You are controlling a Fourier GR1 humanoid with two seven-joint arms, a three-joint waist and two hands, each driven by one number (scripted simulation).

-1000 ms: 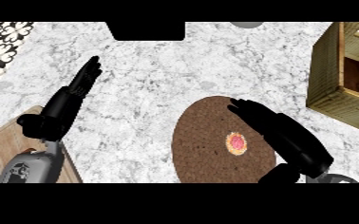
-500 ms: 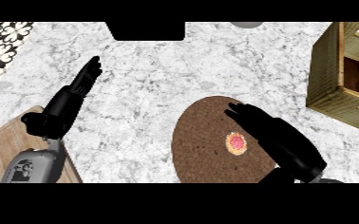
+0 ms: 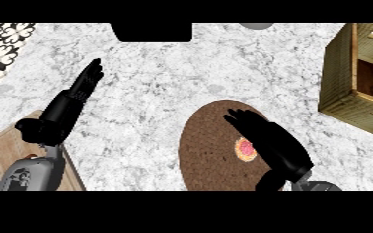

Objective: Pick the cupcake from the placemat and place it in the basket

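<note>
— What's on the worktop?
— White marbled worktop [image 3: 182, 74] with a round brown placemat [image 3: 211, 143] at lower right. The cupcake [image 3: 245, 149], pink-topped, sits on it, partly hidden by the right hand [image 3: 273, 143], whose fingers are extended above it.
— And the basket?
— The basket [image 3: 339, 74] stands at the right edge, well apart. The left hand [image 3: 76, 96] rests open at left.

I am working at a kitchen counter; the white-and-grey marble top [image 3: 189, 74] spreads below me; a round brown placemat [image 3: 211, 148] lies on it with a pink-iced cupcake [image 3: 245, 149]; a wooden basket [image 3: 339, 79] sits at the right edge; a patterned black-and-white tile surface [image 3: 13, 42] shows at upper left.
</note>
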